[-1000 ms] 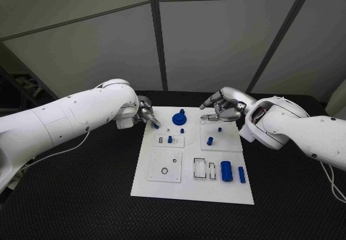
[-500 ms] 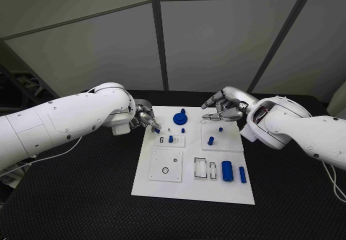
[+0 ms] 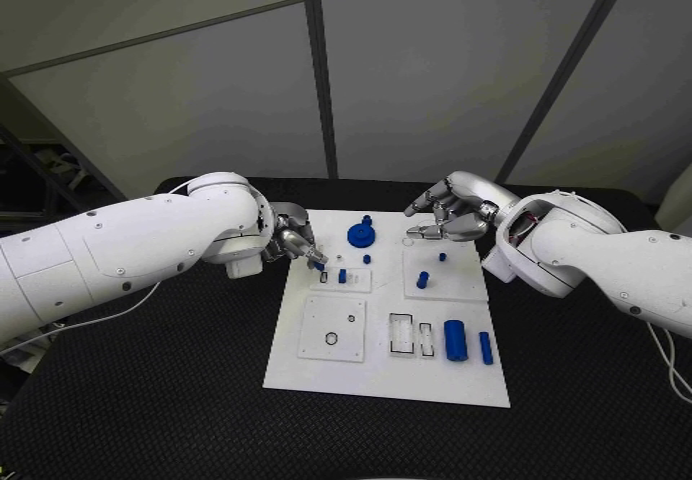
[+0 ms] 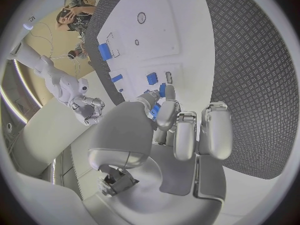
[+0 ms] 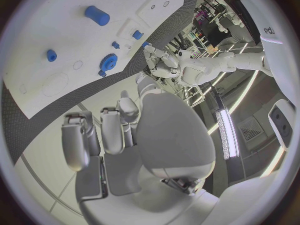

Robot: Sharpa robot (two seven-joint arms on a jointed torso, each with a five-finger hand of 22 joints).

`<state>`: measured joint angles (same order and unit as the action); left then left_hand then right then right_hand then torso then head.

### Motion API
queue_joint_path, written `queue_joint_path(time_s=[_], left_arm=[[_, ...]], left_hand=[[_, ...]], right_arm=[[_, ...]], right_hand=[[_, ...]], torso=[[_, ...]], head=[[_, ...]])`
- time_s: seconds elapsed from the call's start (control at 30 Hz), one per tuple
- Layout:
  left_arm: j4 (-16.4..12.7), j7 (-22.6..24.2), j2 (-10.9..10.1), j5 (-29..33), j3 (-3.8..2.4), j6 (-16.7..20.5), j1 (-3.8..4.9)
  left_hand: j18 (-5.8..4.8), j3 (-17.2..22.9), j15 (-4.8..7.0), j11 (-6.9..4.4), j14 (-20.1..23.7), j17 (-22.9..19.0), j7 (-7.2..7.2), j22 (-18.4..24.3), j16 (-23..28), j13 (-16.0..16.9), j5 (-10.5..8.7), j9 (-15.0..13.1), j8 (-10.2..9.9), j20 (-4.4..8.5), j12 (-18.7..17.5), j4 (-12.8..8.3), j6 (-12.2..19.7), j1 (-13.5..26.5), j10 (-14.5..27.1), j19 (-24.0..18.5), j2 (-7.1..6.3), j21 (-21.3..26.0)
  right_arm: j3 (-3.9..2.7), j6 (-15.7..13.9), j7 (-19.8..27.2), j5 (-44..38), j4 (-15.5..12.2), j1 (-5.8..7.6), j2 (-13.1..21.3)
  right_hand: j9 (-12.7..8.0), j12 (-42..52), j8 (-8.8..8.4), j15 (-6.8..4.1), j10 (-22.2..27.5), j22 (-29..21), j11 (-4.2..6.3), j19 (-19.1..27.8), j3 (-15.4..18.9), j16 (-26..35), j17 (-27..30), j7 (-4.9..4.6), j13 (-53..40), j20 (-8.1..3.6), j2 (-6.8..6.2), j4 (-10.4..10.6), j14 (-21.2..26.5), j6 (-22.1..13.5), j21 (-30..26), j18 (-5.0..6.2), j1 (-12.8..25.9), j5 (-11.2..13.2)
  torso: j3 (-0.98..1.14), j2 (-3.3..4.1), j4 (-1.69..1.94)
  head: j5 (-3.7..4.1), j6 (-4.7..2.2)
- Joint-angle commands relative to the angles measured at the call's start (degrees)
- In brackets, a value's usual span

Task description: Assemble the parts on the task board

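Black ribbed table mat (image 3: pixel 159 400), white flat task board (image 3: pixel 378 380) centred on it. Left hand (image 3: pixel 296 243) at the board's far-left edge, fingertips pinching a small blue part (image 4: pixel 156 109). Right hand (image 3: pixel 454 213) hovers over the far-right corner, fingers curled, holding nothing. On the board: blue gear (image 3: pixel 361 236) at the far end, short blue pegs (image 3: pixel 421 281) mid-board, blue cylinder (image 3: pixel 454 340) and thin blue bar (image 3: pixel 485 348) near the right edge beside rectangular slots (image 3: pixel 410 335)
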<state>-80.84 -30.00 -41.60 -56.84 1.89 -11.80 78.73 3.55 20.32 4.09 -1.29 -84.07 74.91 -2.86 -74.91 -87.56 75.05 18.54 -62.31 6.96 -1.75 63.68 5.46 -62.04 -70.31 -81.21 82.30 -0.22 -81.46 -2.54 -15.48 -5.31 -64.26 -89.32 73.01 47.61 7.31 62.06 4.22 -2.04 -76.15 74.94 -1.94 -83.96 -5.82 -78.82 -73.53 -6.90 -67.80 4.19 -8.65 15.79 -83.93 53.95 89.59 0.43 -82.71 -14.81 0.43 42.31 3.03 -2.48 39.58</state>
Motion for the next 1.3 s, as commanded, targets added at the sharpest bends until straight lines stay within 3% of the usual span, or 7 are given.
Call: queue_joint_path(time_s=[0.03, 0.63, 1.3], left_arm=[[-0.1, 0.4, 0.3, -1.7, -0.03, 0.6, -0.26], [0.0, 0.2, 1.1, -3.7, 0.05, -0.4, -1.37], [0.5, -0.1, 1.7, -5.1, 0.09, -1.5, -1.72]], left_hand=[[-0.54, 10.5, 0.49, 0.00, -5.4, 13.1, -0.01, -4.1, -0.4, 2.3, 0.31, -0.1, 0.3, -0.17, 0.2, -10.3, -0.3, 0.7, -0.3, 0.4, -0.02, -0.3], [-0.52, 10.6, 0.51, -0.02, -5.4, 13.0, 0.00, -4.1, -0.3, 2.3, 0.37, -0.1, 0.3, -0.16, 0.1, -10.3, -0.3, 0.8, -0.3, 0.4, -0.10, -0.3], [-0.50, 10.7, 0.51, -0.02, -5.4, 13.0, 0.01, -4.0, -0.3, 2.2, 0.39, -0.2, 0.3, -0.15, 0.0, -10.3, -0.3, 0.8, -0.2, 0.3, -0.14, -0.2]], right_arm=[[-0.03, 0.4, 0.3, -0.1, 0.0, 0.10, -0.1], [-0.03, 0.5, 0.3, -0.1, 0.0, 0.10, -0.2], [-0.03, 0.6, 0.3, -0.1, 0.0, 0.10, -0.2]], right_hand=[[-0.1, -0.2, -0.31, -0.43, 0.1, 14.3, 0.03, -5.6, -0.2, 0.2, 0.0, 0.08, 0.0, -0.29, 0.02, 0.0, -2.3, 0.5, -0.2, -0.21, 0.0, -0.4], [-0.1, -0.2, -0.31, -0.43, 0.1, 14.3, 0.03, -5.6, -0.2, 0.2, 0.0, 0.08, 0.0, -0.29, 0.02, 0.0, -2.3, 0.5, -0.2, -0.21, 0.0, -0.4], [-0.1, -0.2, -0.31, -0.43, 0.1, 14.3, 0.03, -5.6, -0.2, 0.2, 0.0, 0.08, 0.0, -0.29, 0.02, 0.0, -2.3, 0.5, -0.2, -0.21, 0.0, -0.4]], torso=[[0.01, 0.01, -0.03], [0.01, 0.00, 0.05], [0.03, 0.00, 0.03]], head=[[-0.10, 0.12], [0.01, 0.33], [-0.11, 0.40]])
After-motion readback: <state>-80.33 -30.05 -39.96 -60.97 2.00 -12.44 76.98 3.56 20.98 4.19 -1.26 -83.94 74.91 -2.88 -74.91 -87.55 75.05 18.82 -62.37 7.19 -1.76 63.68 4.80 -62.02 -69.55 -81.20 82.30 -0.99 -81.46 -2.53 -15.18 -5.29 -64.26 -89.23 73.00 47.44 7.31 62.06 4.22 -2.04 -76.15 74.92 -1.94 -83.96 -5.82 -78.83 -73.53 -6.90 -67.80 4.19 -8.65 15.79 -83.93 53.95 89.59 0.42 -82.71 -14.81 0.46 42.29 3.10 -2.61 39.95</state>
